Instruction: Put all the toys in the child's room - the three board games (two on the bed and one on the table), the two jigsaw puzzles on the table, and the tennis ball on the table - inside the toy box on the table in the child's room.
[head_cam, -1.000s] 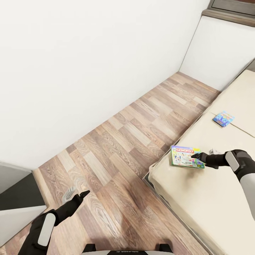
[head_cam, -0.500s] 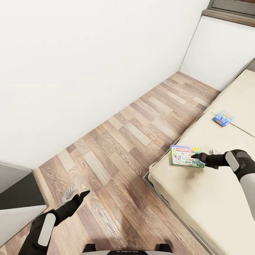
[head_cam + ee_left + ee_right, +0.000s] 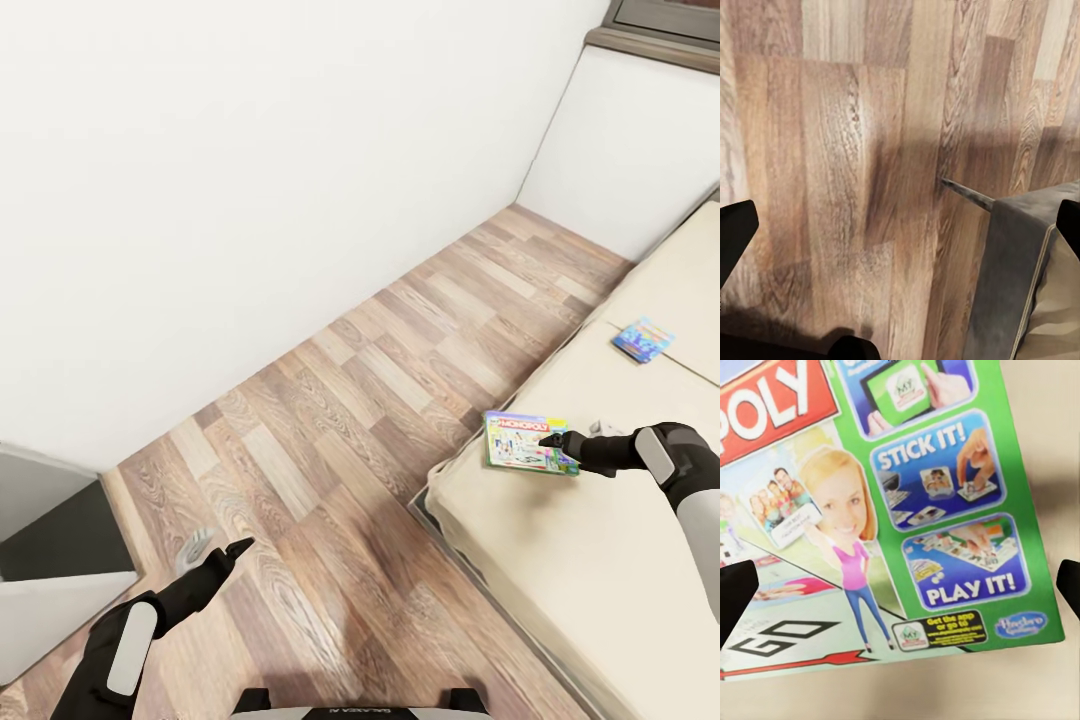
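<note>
A green-edged board game (image 3: 525,441) lies flat near the corner of the beige bed (image 3: 570,570). My right gripper (image 3: 572,434) hovers over the box's right end. It stands open, its fingertips spread wide across the printed lid (image 3: 907,510) with nothing held. A smaller blue board game (image 3: 643,340) rests farther back on the mattress. Low over the wood floor at the lower left, my left gripper (image 3: 216,548) is open and empty. The left wrist view looks down between its fingers (image 3: 735,232) at planks and the bed's grey corner (image 3: 1016,277).
A white wall (image 3: 250,200) runs along the left of the wood-plank floor (image 3: 380,380). A dark-grey desk wing with a white panel (image 3: 50,560) sits at the lower left. A window sill (image 3: 650,45) is at the upper right.
The whole view has shifted slightly, so the camera moved. Both arms hold the same pose and both board games lie where they were.
</note>
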`<state>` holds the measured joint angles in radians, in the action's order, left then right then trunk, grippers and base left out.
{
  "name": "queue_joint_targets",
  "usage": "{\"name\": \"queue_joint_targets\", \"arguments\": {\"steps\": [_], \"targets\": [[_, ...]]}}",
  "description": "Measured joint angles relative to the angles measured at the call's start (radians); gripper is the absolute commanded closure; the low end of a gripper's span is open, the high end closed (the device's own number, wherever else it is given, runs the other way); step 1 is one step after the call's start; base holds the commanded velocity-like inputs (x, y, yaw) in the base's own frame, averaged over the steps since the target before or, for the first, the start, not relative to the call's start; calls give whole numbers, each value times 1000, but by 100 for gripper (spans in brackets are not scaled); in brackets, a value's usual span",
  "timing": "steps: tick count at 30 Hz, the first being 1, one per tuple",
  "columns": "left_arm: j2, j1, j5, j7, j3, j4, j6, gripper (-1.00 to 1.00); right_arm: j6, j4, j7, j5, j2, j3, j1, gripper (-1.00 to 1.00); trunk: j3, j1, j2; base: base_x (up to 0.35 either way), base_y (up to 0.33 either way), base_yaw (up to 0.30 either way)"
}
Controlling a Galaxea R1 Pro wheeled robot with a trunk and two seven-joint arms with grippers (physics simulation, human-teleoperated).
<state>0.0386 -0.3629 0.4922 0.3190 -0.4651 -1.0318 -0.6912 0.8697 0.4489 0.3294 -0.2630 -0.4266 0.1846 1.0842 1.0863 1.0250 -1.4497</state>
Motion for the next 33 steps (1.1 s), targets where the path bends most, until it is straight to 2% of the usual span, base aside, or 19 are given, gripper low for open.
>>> {"name": "queue_joint_targets", "arguments": {"steps": [33], "targets": [[0,0,0,0,0,0,1,-100,0,0,1,-1,0,0,0,-100,0,0,0,-1,0,15]]}}
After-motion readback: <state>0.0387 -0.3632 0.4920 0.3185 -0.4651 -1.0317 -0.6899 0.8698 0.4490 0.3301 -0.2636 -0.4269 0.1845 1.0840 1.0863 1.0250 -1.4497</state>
